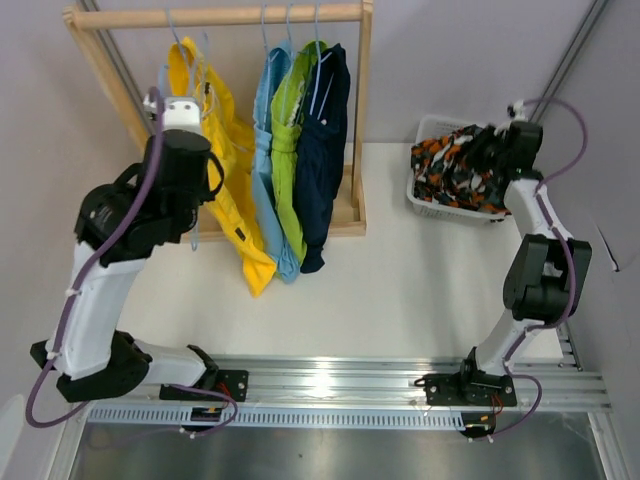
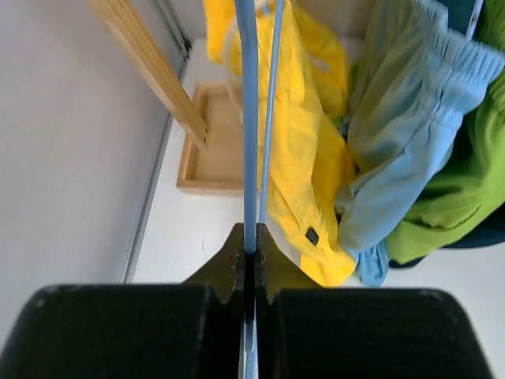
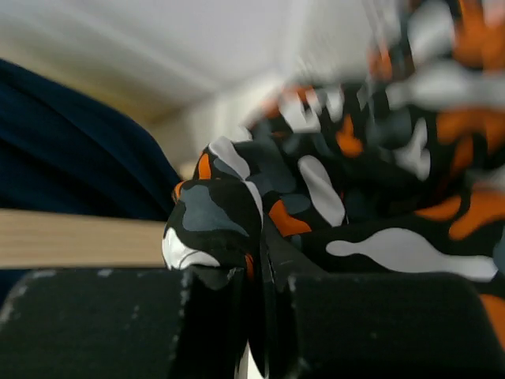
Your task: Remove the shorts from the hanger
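While patterned shorts lie in the basket, right pincer clamped on them, yellow shorts, light blue shorts, lime shorts and navy shorts hang on the rack; left pincer is clenched on a hanger.

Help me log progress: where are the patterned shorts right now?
In the top view, the patterned shorts lie in the white basket at the far right, right of the wooden rack, with the right claw pinching them.
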`<state>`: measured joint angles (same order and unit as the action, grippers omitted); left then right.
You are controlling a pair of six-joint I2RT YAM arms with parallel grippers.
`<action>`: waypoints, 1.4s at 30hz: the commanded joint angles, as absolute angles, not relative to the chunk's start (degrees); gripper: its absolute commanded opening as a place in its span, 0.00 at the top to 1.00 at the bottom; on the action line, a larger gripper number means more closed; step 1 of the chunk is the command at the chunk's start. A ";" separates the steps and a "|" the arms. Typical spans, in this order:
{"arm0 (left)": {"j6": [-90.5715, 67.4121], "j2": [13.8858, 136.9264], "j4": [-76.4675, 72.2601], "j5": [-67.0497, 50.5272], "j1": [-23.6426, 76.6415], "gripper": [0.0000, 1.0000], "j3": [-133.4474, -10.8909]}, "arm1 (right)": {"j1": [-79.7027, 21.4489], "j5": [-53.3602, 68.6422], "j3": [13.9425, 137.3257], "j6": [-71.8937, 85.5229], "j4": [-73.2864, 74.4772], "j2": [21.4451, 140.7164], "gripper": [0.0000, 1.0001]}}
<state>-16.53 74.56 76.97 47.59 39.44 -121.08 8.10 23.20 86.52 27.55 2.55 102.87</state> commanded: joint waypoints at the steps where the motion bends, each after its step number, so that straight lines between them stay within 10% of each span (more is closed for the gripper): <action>1: -15.81 72.07 75.14 44.82 37.00 1.00 -119.80 | 9.40 23.38 74.50 33.90 -11.84 89.07 0.92; 5: -18.19 68.83 76.29 44.56 36.91 1.00 -112.62 | 8.53 24.35 70.67 33.41 -9.59 85.18 0.01; 26: -18.29 60.63 80.78 50.37 33.67 1.00 -109.25 | 5.63 24.87 61.44 27.86 -0.79 74.27 0.01; 42: -7.91 83.83 60.12 24.61 12.84 1.00 -121.01 | 3.69 26.19 56.87 27.25 -0.44 70.84 0.01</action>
